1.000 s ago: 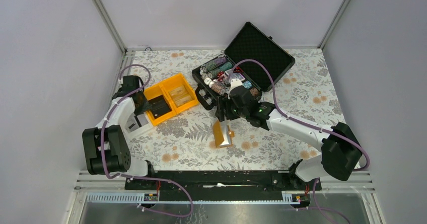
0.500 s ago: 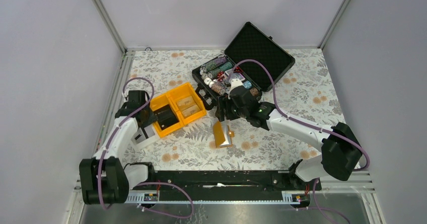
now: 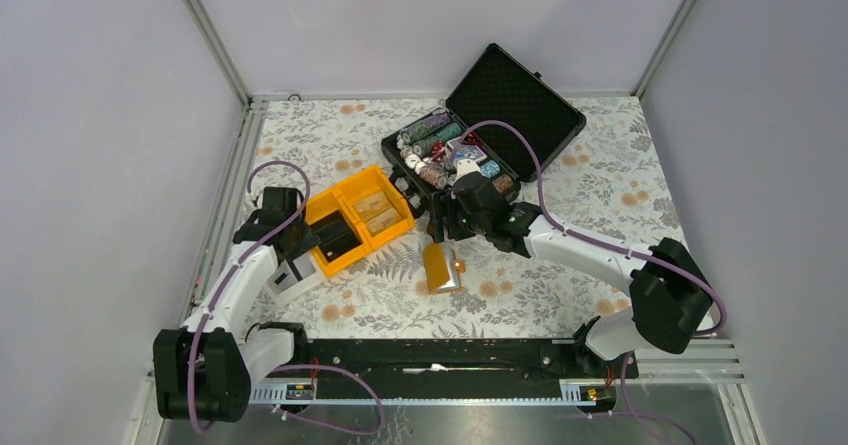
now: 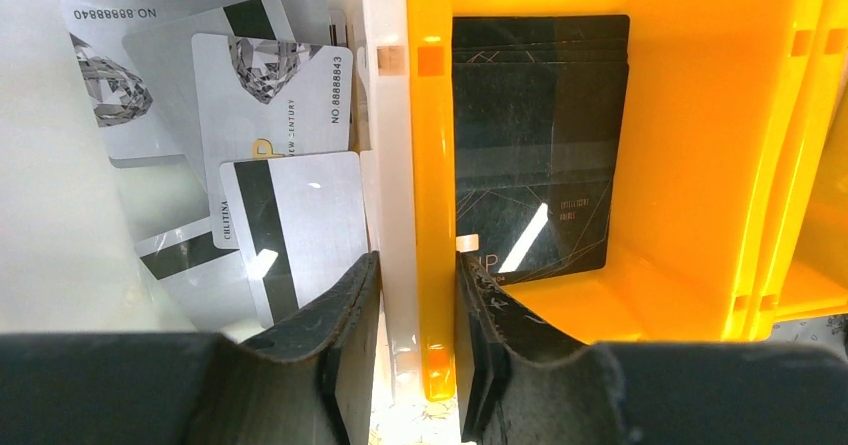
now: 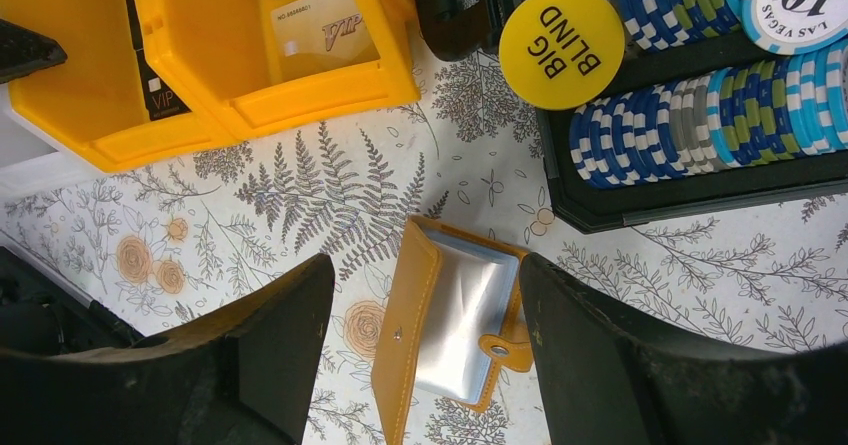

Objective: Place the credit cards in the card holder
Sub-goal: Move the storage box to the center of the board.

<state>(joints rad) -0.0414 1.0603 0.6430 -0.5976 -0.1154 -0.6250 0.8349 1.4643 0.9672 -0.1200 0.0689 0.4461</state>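
Several pale silver-grey credit cards lie in a white tray at the left. My left gripper is shut on the touching walls of this tray and the orange bin; in the top view it sits at the bin's left corner. The orange card holder lies open on the table, its pale pockets up, and also shows in the top view. My right gripper hovers above it, open and empty, one finger on each side.
The orange bin holds black cards in one compartment and pale VIP cards in the other. A black case lies open behind, full of poker chips, with a yellow BIG BLIND disc.
My left gripper has moved nearer and to the right, dragging the orange bin and the white tray with it. The right gripper and card holder have hardly moved.
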